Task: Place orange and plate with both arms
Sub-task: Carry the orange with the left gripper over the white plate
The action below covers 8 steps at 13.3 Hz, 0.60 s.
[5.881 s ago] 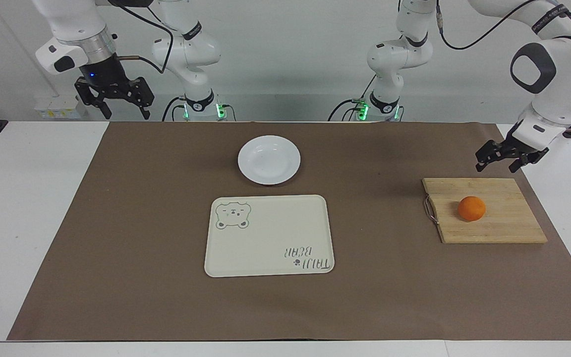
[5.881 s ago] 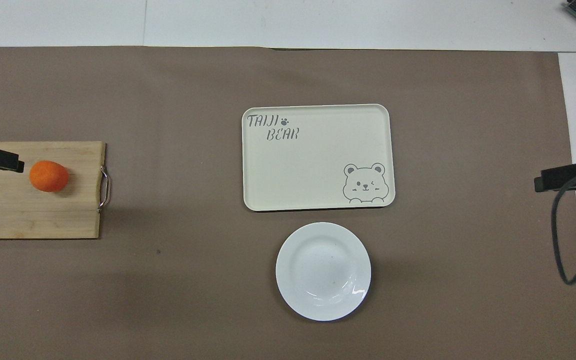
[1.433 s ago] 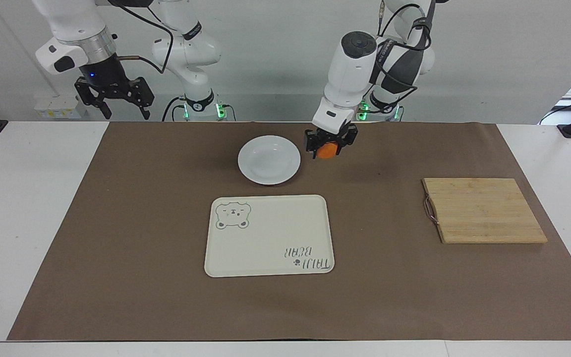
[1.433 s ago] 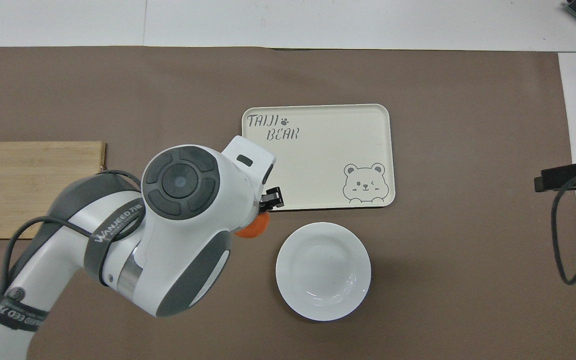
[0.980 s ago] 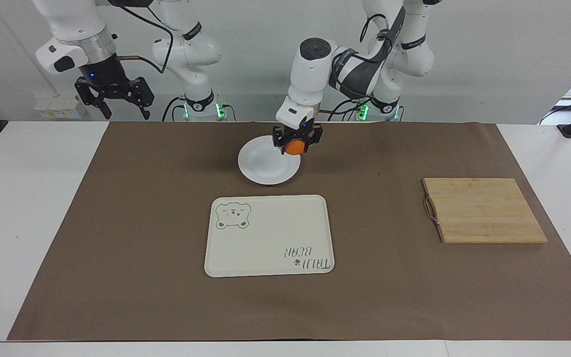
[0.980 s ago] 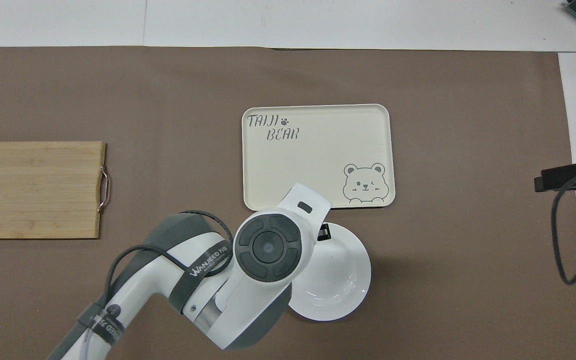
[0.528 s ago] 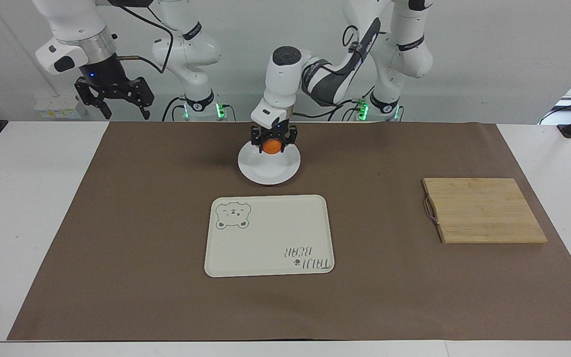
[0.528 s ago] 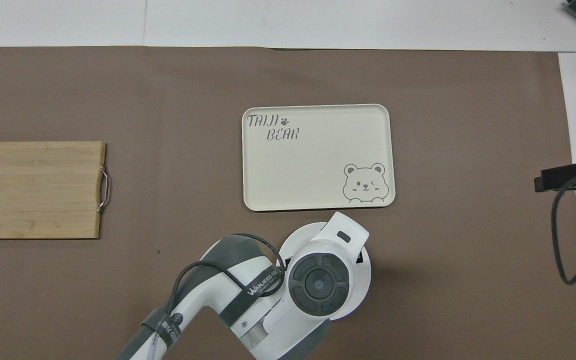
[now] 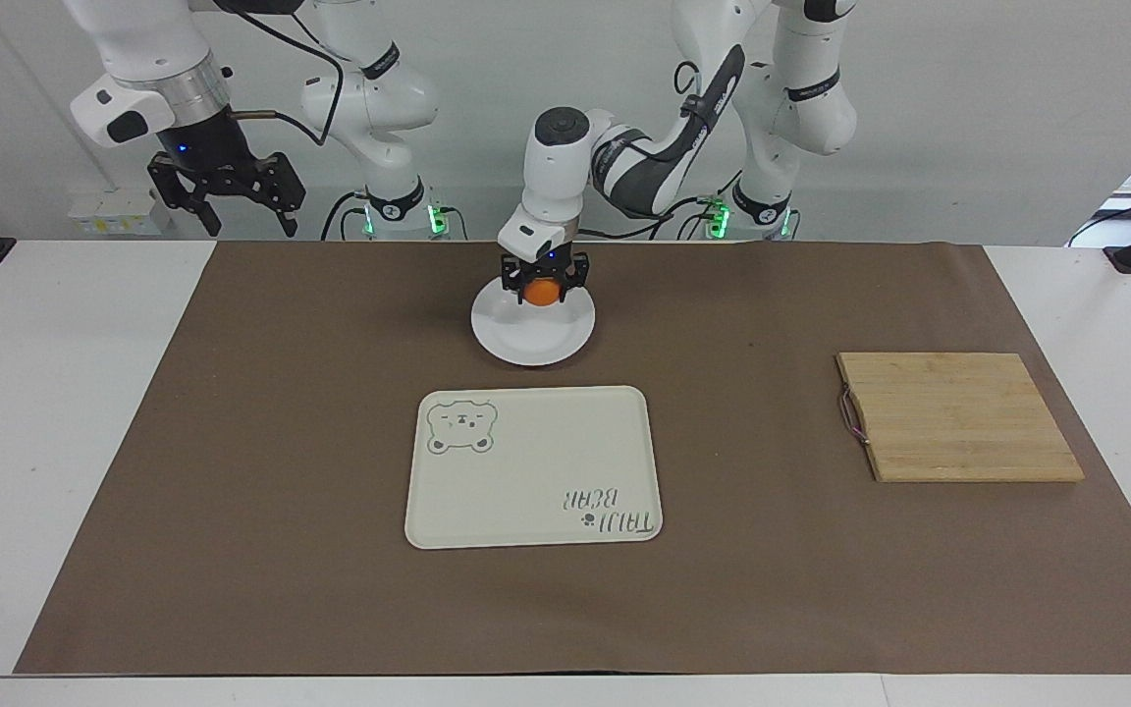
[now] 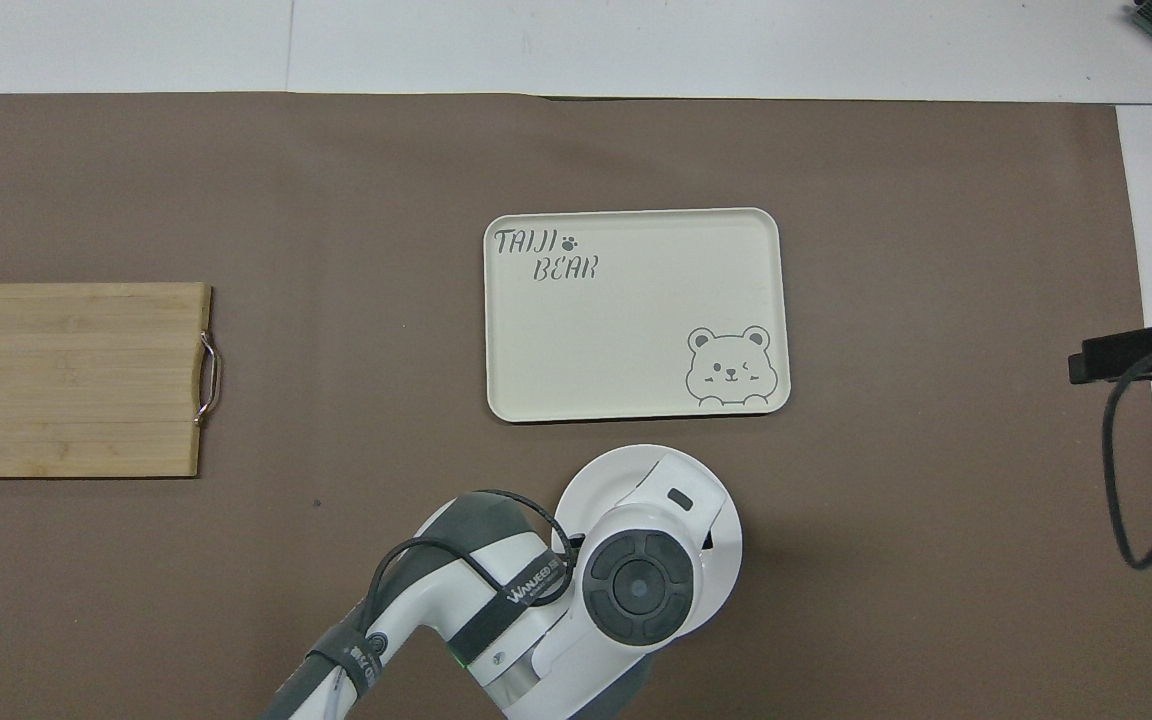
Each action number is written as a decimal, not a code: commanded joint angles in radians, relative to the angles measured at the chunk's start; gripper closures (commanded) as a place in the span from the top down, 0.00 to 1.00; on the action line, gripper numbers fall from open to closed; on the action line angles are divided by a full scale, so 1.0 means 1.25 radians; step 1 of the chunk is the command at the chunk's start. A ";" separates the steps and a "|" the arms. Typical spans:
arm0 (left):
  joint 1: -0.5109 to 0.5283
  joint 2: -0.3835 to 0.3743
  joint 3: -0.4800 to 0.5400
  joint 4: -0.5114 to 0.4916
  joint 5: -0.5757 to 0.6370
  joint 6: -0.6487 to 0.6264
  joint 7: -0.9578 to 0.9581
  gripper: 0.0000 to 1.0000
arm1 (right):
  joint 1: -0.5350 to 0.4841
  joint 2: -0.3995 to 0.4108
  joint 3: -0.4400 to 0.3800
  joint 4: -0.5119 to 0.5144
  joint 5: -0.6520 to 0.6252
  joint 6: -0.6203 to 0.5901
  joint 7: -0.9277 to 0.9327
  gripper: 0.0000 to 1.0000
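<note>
The left tool (image 9: 542, 286), its fingers closed on the orange (image 9: 541, 291), hangs low over the white plate (image 9: 536, 344), and its arm blocks the plate's middle from above. The cream tray (image 9: 533, 466) lies just beside the plate, farther from the robots, leaving only a narrow strip of desk (image 9: 281, 442) between them. Open brown desk spreads between the tray and the wooden board (image 9: 958, 416) at the left arm's end, while the right tool (image 9: 228, 191) waits, fingers spread, above the right arm's end.
</note>
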<state>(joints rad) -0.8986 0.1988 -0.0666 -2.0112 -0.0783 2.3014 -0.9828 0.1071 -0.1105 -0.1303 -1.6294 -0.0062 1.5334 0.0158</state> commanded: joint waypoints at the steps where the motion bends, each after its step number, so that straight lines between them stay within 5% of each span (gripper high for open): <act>1: -0.031 0.004 0.016 -0.029 -0.007 0.040 -0.003 0.00 | -0.008 -0.002 0.006 0.002 -0.005 -0.007 0.016 1.00; 6: -0.063 0.057 0.016 -0.029 -0.005 0.079 -0.013 0.00 | -0.010 -0.002 0.000 0.002 -0.005 -0.011 0.016 1.00; 7: -0.068 0.059 0.016 -0.034 -0.005 0.079 -0.015 0.31 | -0.008 -0.002 0.000 0.002 -0.005 -0.011 0.016 1.00; 8: -0.085 0.061 0.018 -0.037 -0.005 0.088 -0.027 0.85 | -0.008 -0.002 0.000 0.002 -0.005 -0.011 0.016 1.00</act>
<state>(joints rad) -0.9613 0.2861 -0.0650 -2.0375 -0.0783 2.3834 -0.9884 0.1031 -0.1105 -0.1369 -1.6294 -0.0062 1.5333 0.0159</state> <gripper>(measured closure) 0.251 0.000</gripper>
